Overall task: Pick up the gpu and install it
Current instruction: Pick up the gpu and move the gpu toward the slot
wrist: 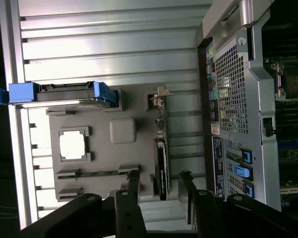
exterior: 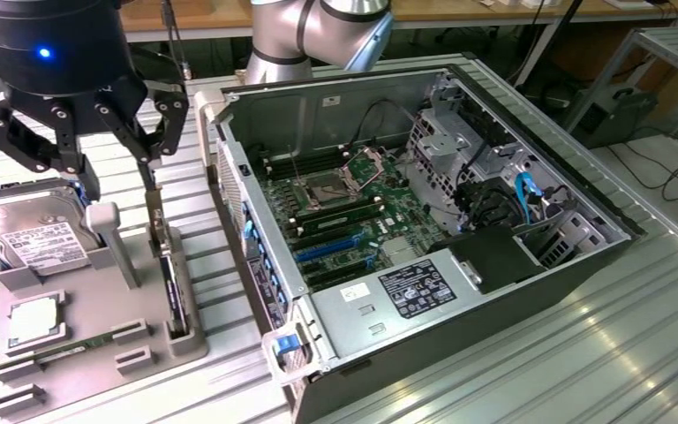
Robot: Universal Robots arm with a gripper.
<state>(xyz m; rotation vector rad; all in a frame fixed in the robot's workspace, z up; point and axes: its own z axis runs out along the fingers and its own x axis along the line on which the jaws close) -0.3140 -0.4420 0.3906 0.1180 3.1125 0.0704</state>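
The gpu (exterior: pixel 172 281) is a thin black card standing on edge in a slot of the grey parts tray (exterior: pixel 139 340), its pale metal bracket (exterior: pixel 154 212) at the far end. In the wrist view the gpu (wrist: pixel 161 171) runs between my two fingers (wrist: pixel 134 193), with a gap on each side. My gripper (exterior: pixel 116 172) hangs open above the tray, over the card and not touching it. In the wrist view my gripper (wrist: pixel 160 194) straddles the near end of the card.
On the same tray stand a silver hard drive (exterior: pixel 33 234) with blue rails, a square processor (exterior: pixel 33 320) and a green memory stick (exterior: pixel 74 347). The open computer case (exterior: pixel 433 221) lies close to the tray on the exterior view's right, motherboard (exterior: pixel 339 208) exposed.
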